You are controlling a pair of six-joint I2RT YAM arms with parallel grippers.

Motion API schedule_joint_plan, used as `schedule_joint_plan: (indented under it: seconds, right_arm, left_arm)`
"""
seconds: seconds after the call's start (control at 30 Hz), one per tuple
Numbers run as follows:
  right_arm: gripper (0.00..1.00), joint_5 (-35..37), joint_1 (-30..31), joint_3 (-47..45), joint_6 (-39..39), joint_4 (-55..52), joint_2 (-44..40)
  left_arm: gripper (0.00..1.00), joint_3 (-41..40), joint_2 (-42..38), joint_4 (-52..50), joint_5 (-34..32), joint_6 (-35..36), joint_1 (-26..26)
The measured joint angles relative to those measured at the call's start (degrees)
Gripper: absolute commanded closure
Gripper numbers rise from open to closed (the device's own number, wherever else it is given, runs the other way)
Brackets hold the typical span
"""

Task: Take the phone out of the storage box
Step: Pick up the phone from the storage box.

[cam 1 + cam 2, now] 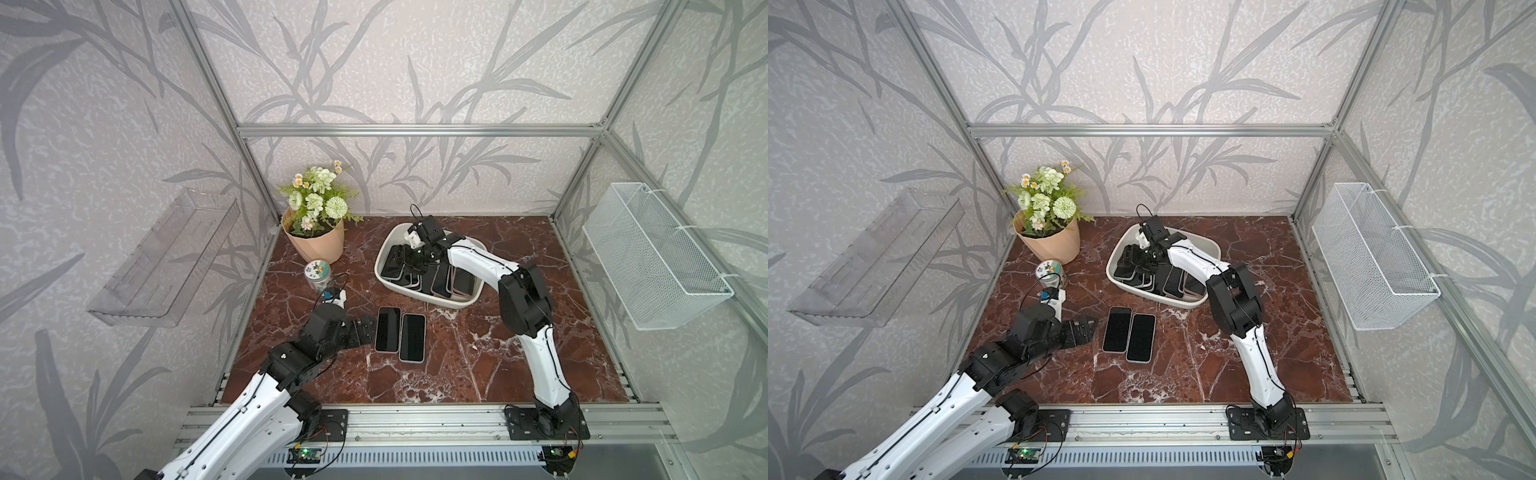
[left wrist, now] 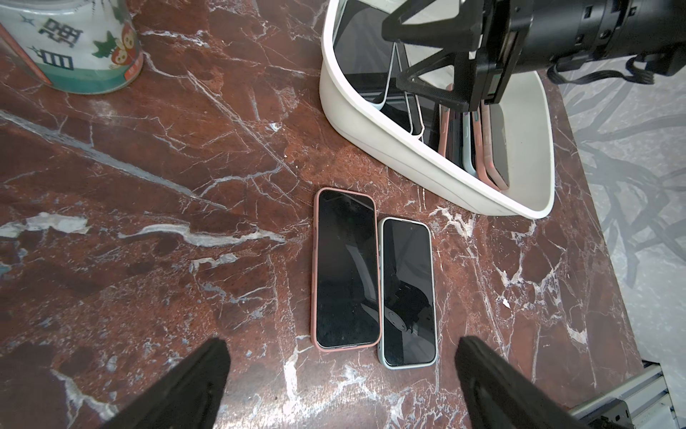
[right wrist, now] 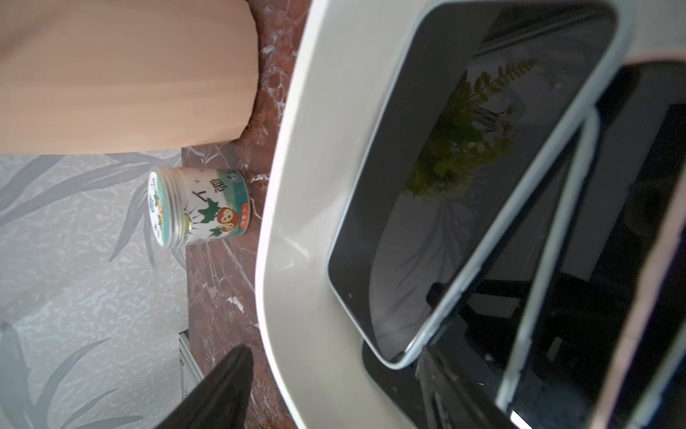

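Top views: storage box (image 1: 446, 302) lies far-left to near-right; left claw (image 1: 368, 330), right claw (image 1: 413, 259) apart.

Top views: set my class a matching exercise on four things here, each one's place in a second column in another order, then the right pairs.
1 off-white plastic storage box
2 peach flowerpot with flowers
3 white wire-mesh basket
4 pink-cased phone

A hung on the right wall
B flat on the marble table, beside a pale-cased phone
C under the right pincer, phones inside
D table's far left corner

Pairs: 1-C, 2-D, 3-A, 4-B
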Motion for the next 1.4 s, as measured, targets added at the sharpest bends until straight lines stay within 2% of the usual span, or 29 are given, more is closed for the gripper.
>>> schedule_joint_plan:
  seconds: [0.4,0.77,0.93,1.13,1.4]
  right_arm:
    - [0.26,4.4,0.0,6.2,3.2,-2.8,4.7]
    - [0.26,10.5,0.1,18.8,4.6,-10.4,11.1]
    - [0.27,10.9,0.2,24.5,4.7,-13.8,14.1]
    - [0.26,9.4,-0.2,21.7,4.6,-11.4,12.9]
    - [0.22,9.2,-0.3,7.3,0.9,1.3,5.9]
  left_arm:
    - [0.00,0.0,-0.9,-1.3,0.0,0.1,0.3]
    - [0.00,0.3,-1.6,-3.8,0.0,1.2,0.7]
    - [0.00,0.4,-1.6,-3.8,0.0,1.4,0.9]
    - [0.00,0.4,-1.6,-3.8,0.2,1.4,1.0]
    - [0.00,0.4,-1.4,-3.3,0.8,1.4,1.2]
